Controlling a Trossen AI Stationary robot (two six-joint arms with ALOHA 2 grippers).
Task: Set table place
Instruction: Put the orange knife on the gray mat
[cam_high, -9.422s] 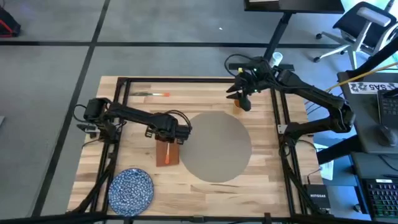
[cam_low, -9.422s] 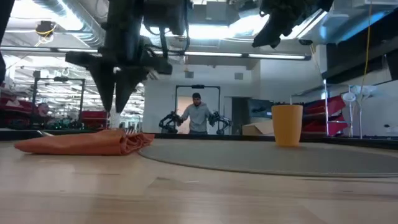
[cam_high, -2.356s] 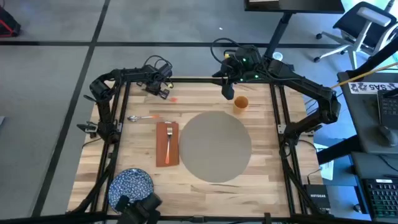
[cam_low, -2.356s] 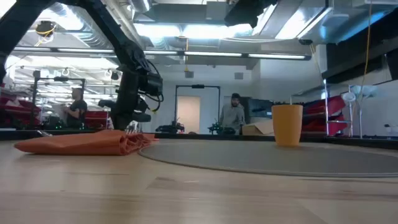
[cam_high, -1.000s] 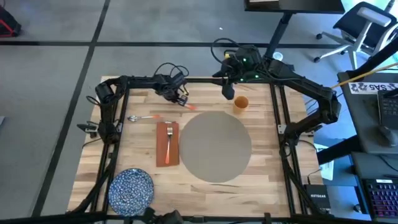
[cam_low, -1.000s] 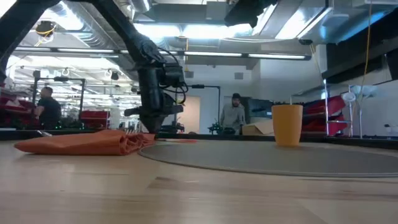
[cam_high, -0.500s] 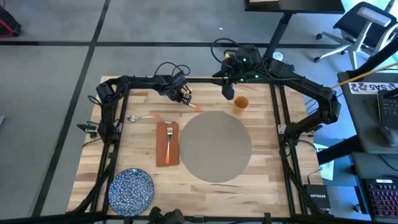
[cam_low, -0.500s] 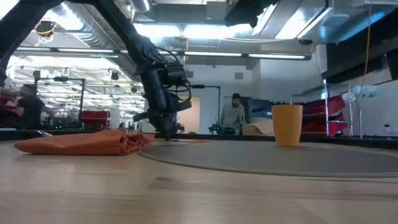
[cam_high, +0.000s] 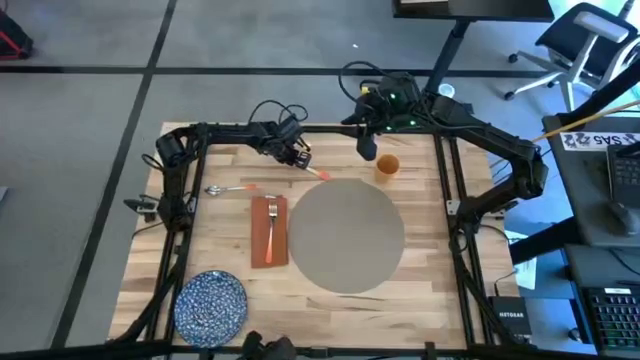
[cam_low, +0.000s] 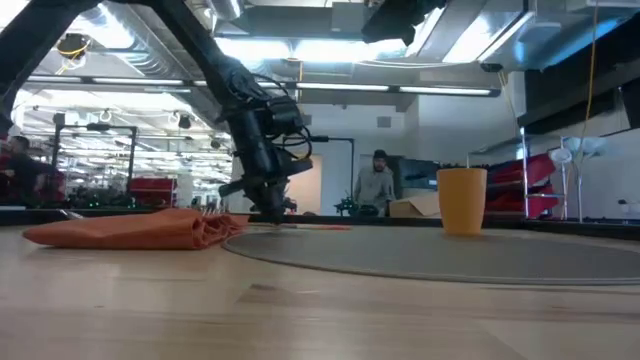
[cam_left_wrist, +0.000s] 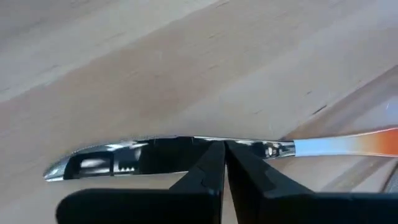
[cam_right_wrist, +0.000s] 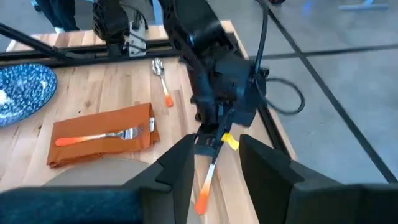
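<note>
At the table's (cam_high: 420, 270) near left corner you have the blue speckled plate (cam_high: 211, 304), and nothing lies on it. Farther in, a spoon (cam_high: 236, 187) with an orange handle rests on the bare wood, and just beside it the rust-red napkin (cam_high: 268, 230) carries a fork (cam_high: 271, 225) with an orange handle, lengthwise along the cloth.

Your left gripper (cam_high: 303, 157) is low over the far part of the table, just off the far-left edge of the place (cam_high: 345, 235). Its jaws are shut on nothing, just over the metal blade of a knife (cam_left_wrist: 186, 150), whose orange-tipped handle points toward the placemat; the left wrist view shows the blade lying close along the wood with the two dark fingers closed together above its middle. In the right wrist view the knife's (cam_right_wrist: 208, 178) handle reaches the placemat's rim.

The place itself sits in the middle of the table, its large grey-beige round bare of any dish.

Beyond its far right edge stands the orange cup (cam_high: 387, 166), upright on the wood; you cannot tell from these views what is in it.

Your right gripper (cam_high: 366, 152) hangs above the table's far edge, just left of the cup, with its jaws apart and nothing between them.
</note>
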